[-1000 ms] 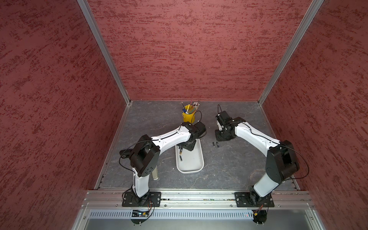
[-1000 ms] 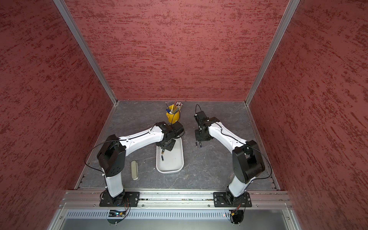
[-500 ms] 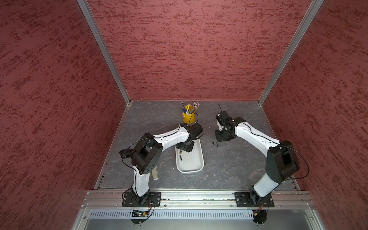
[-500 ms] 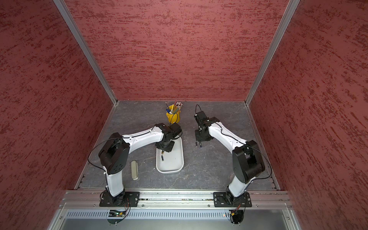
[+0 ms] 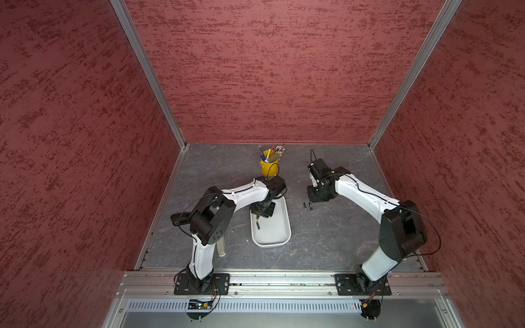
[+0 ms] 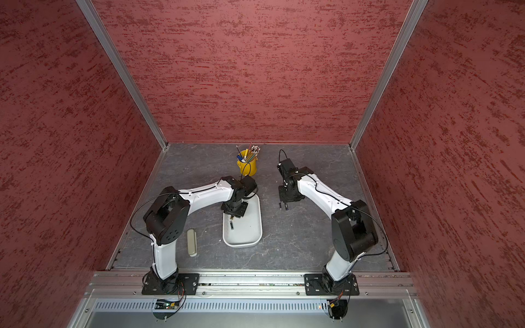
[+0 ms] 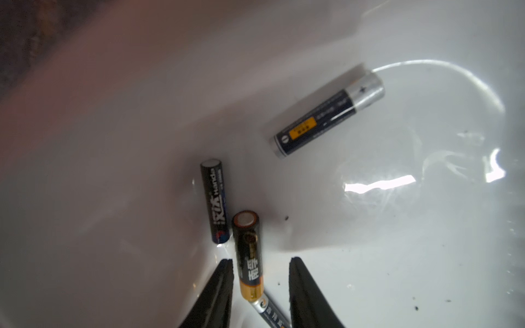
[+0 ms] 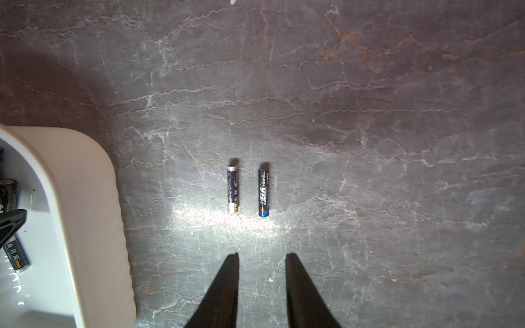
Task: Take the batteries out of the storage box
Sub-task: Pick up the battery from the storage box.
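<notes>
The white storage box [image 5: 272, 238] lies in the middle of the table. Inside it my left gripper [image 7: 261, 261] is open, its jaws straddling a black-and-gold battery [image 7: 248, 255]. One finger [image 7: 224, 281] is almost against the battery, and a gap remains on the other side. A silver battery [image 7: 270, 312] lies under its gold end. A black battery [image 7: 215, 201] and a dark blue one [image 7: 326, 113] lie farther along the box floor. Two batteries [image 8: 233, 188] [image 8: 264, 193] lie side by side on the table. My right gripper [image 8: 262, 255] hangs open and empty just short of them.
A yellow pencil cup [image 5: 270, 167] stands right behind the left wrist. A slim beige case [image 6: 192, 242] lies beside the left arm's base link. Red walls close in the grey table on three sides. The box rim [image 8: 85, 198] is close to the two loose batteries.
My left gripper has shifted a little toward the front inside the box and its jaws have narrowed around the black-and-gold battery. The right arm has not moved.
</notes>
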You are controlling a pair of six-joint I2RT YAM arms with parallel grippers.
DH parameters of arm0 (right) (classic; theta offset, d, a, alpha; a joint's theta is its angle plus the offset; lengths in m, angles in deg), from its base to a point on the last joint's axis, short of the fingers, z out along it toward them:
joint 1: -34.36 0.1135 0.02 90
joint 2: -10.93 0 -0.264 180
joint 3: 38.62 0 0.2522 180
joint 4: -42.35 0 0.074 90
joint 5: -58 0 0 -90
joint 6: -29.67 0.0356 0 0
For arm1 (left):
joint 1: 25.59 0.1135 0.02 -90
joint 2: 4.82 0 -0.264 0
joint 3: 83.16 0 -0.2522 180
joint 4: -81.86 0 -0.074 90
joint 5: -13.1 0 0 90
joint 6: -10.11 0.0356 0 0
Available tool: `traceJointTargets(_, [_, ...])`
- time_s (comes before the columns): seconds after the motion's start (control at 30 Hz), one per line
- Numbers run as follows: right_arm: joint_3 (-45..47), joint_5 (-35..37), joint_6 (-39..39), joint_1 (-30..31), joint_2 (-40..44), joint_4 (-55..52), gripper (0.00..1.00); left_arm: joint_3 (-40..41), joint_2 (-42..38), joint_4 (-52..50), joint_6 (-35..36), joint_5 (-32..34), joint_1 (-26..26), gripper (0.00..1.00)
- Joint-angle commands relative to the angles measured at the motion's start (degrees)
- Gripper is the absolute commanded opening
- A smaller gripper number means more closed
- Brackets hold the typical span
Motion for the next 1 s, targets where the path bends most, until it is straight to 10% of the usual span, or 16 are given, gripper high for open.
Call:
traceJointTargets(0.0, [-1.81,0.28,0.1,-0.19,0.73,-1.3,0.32,0.65,0.99,1.8,0.69,-2.03,0.16,0.35])
traceJointTargets(0.97, [-2.22,-0.32,0.79,-0.05,1.98,-1.56,0.32,1.3,-2.53,3.37,-0.74,-0.45,-2.03,0.17])
